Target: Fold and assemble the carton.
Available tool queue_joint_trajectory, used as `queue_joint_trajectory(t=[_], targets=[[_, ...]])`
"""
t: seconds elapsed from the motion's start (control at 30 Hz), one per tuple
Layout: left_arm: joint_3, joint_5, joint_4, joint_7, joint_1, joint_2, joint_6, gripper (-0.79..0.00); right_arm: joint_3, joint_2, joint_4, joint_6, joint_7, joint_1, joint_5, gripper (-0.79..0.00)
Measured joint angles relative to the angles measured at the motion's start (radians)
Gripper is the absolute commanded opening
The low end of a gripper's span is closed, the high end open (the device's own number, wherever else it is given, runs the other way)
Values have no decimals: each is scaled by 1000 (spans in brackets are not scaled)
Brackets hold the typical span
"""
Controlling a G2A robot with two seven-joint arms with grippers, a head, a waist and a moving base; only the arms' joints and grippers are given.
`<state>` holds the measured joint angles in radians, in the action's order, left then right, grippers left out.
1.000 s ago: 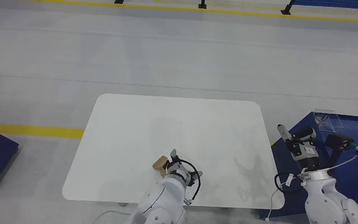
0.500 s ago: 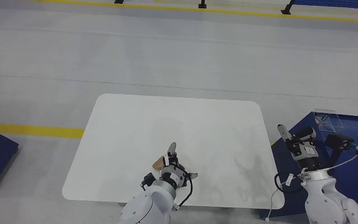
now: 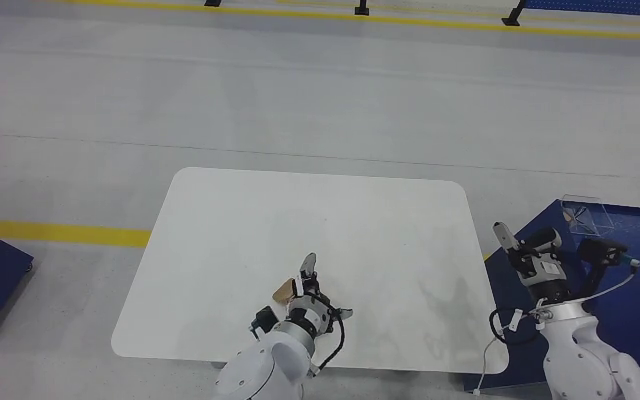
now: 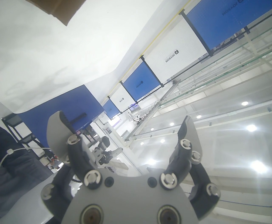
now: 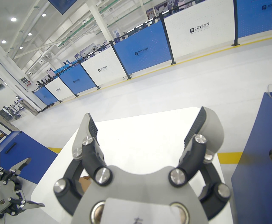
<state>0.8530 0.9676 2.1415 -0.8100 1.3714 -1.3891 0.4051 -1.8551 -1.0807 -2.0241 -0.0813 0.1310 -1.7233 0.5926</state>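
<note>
**Top view.** The carton (image 3: 287, 291) is a small brown cardboard piece on the white table (image 3: 300, 210), close to the near edge and left of centre. My left gripper (image 3: 327, 288) sits just right of it with its fingers spread wide and nothing between them. I cannot tell whether it touches the cardboard. The right gripper (image 3: 525, 240) stands beyond the table's right edge, well apart from the carton. The floor (image 3: 320, 90) is pale grey and crossed by yellow lines (image 3: 70, 234).

**Left wrist view.** The left gripper (image 4: 121, 116) is wide and empty, aimed up toward the ceiling lights (image 4: 250, 128). A corner of the carton (image 4: 55, 10) lies on the table (image 4: 42, 63).

**Right wrist view.** The right gripper (image 5: 146, 112) is wide and empty, facing across the table (image 5: 138, 137). Blue and white partition panels (image 5: 148, 48) line the far floor.

**Assessment.** Neither gripper holds the carton, and I cannot tell whether any flap is folded. I judge folding and assembly largely outstanding, and a grasp is needed first.
</note>
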Motion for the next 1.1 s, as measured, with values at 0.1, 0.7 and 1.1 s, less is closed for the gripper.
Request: queue_joint_trajectory(t=[0.1, 0.7, 1.1], targets=[[-47, -232, 41, -41, -1, 7, 93, 0, 42, 4, 1, 6, 89, 46, 48, 0], [-95, -468, 61, -104, 21, -3, 380, 0, 225, 1, 23, 29, 260, 160, 183, 0], [-96, -557, 52, -61, 18, 9, 427, 0, 277, 8, -1, -40, 310, 173, 294, 0]])
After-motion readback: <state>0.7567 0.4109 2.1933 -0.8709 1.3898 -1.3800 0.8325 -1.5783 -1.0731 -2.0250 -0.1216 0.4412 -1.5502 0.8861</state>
